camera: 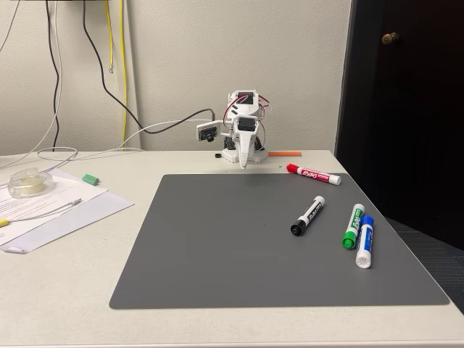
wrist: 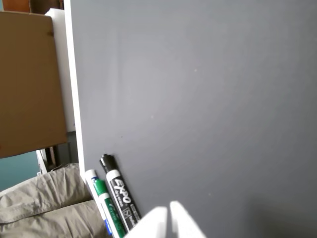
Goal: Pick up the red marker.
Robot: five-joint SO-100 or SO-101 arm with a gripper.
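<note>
The red marker (camera: 313, 174) lies on the far right edge of the grey mat (camera: 239, 246) in the fixed view, red cap to the left, white barrel with a red label. My gripper (camera: 246, 161) hangs folded at the arm's base behind the mat's far edge, to the left of the marker and apart from it. Its white fingertips (wrist: 185, 220) meet at the bottom of the wrist view, shut with nothing between them. The wrist view looks over the mat toward the black marker (wrist: 119, 191) and green marker (wrist: 105, 203).
On the mat's right side lie a black marker (camera: 308, 214), a green marker (camera: 353, 225) and a blue marker (camera: 365, 241). A thin orange stick (camera: 284, 153) rests by the arm's base. Papers (camera: 51, 206), a tape roll (camera: 29, 181) and cables sit at left.
</note>
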